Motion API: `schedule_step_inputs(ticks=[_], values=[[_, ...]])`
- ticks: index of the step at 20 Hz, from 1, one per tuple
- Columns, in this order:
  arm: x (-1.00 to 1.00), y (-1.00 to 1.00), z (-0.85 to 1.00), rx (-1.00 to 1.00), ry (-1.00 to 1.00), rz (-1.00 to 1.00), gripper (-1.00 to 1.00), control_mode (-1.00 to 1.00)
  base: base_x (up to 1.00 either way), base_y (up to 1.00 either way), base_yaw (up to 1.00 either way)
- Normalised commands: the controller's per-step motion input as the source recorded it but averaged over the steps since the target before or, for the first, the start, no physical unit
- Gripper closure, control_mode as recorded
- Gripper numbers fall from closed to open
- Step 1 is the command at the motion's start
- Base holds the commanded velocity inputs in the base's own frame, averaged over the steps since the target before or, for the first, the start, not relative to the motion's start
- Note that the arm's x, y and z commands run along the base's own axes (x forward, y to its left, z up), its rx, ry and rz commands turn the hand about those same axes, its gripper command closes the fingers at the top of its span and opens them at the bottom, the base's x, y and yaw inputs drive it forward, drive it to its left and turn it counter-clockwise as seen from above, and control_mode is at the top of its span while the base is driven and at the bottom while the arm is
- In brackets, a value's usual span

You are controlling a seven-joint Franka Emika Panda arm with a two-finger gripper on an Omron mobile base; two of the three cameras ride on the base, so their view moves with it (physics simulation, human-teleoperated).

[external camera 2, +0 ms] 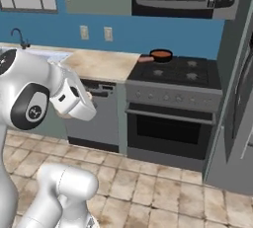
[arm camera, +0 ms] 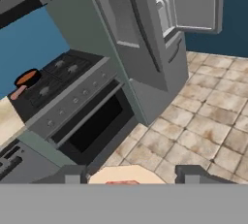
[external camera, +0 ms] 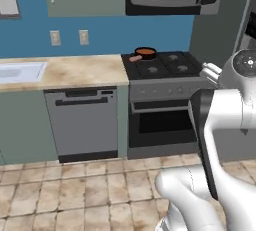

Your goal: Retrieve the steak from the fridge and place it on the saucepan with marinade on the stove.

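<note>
My steak (arm camera: 127, 177) shows a pale whitish rim around a red-brown middle. The saucepan (external camera: 145, 52) is black with orange-brown marinade (external camera: 146, 51) and a pinkish-tan handle, on the black stove (external camera: 165, 64) with grey burners. The fridge (arm camera: 145, 48) is grey, the floor (external camera: 75, 195) mottled beige tile.

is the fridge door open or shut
Open: in the hand view one fridge door is swung wide, showing its inner side.

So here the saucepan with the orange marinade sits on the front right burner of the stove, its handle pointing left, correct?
Not quite. The saucepan with the marinade sits on the back left burner of the stove, not the front right one; the left base view shows it clearly, up against the blue wall. Its handle does point left, toward the counter.
</note>
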Motion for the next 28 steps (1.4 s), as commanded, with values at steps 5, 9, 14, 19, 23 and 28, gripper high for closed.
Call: schedule_step_inputs(ticks=[5, 9, 14, 19, 23, 28], values=[[0.0, 0.0, 0.0, 0.0, 0.0, 0.0, 1.0, 1.0, 0.57, 0.59, -0.05], [0.0, 0.0, 0.0, 0.0, 0.0, 0.0, 1.0, 1.0, 0.83, 0.0, 0.0], [0.0, 0.0, 0.0, 0.0, 0.0, 0.0, 1.0, 1.0, 0.83, -0.05, 0.01], [0.0, 0.0, 0.0, 0.0, 0.0, 0.0, 1.0, 1.0, 0.75, -0.2, 0.07], [0.0, 0.0, 0.0, 0.0, 0.0, 0.0, 1.0, 1.0, 0.55, -0.31, 0.08], [0.0, 0.0, 0.0, 0.0, 0.0, 0.0, 1.0, 1.0, 0.24, -0.5, 0.08]])
